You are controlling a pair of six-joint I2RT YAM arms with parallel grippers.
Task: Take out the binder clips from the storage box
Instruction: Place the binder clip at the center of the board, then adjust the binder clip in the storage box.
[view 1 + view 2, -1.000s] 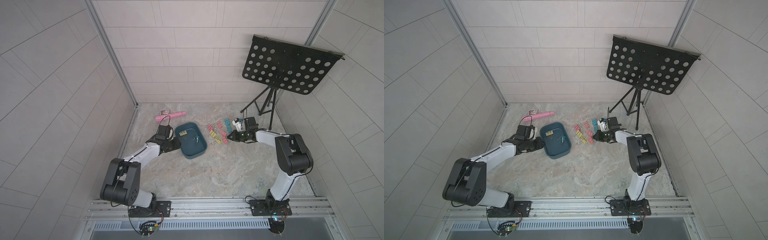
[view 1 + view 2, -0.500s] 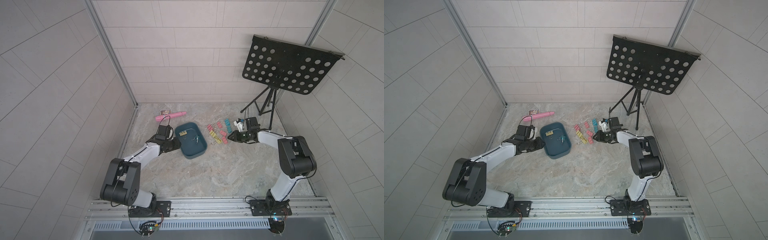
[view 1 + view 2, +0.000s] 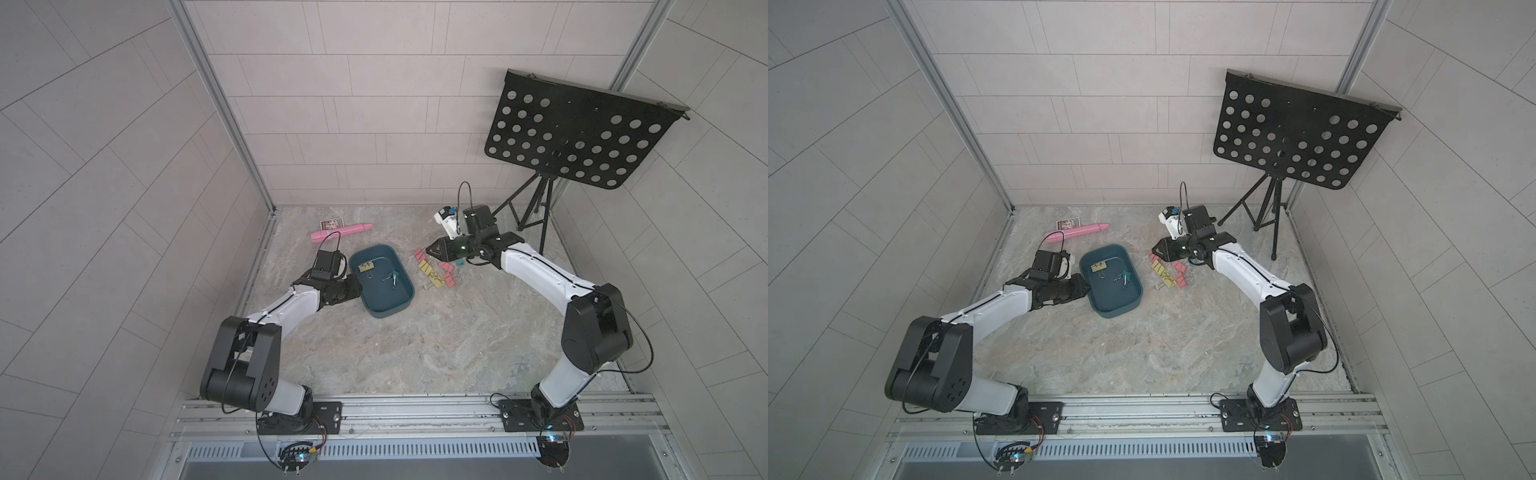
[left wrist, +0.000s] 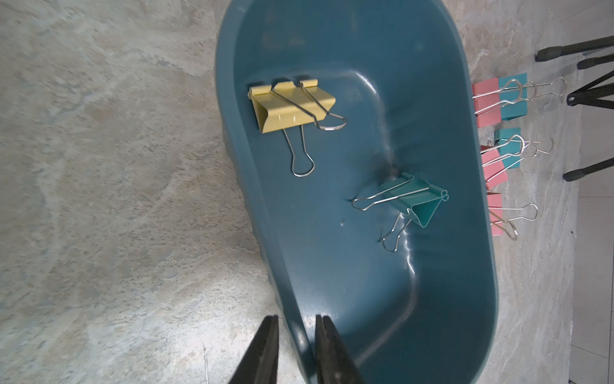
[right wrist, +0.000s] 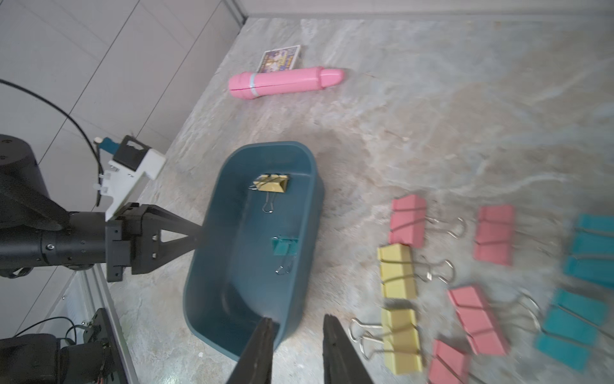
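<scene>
While the left jaws are closed tight on the 9 o'clock long wall of the storage box [image 3: 388, 312], one finger [image 4: 264, 352] outside the rim and the other inside, the right jaws hang parted a little, with nothing between them, over the 12 o'clock edge of the binder clips [image 3: 434, 272] already out on the bench [image 3: 415, 353]. That cluster of pink, yellow and teal clips lies in rough rows at 3 o'clock of the box, just beside it. The box sits flat on the bench, a little towards 10 o'clock from the middle in both top views. On its floor, apart from each other, lie a yellow binder clip [image 4: 292, 106] at the 11 o'clock end, close to the wall with its wire handles splayed, and a teal binder clip [image 4: 417, 202] nearer the middle, tipped on its side. The left arm [image 3: 291, 305] extends from 7 o'clock, the right arm [image 3: 536, 270] from 4 o'clock. A pink tube [image 3: 340, 232] and a small printed card [image 3: 332, 224] lie just beside each other at 11 o'clock of the box, and a black music stand [image 3: 577, 137] stands in the 2 o'clock corner
</scene>
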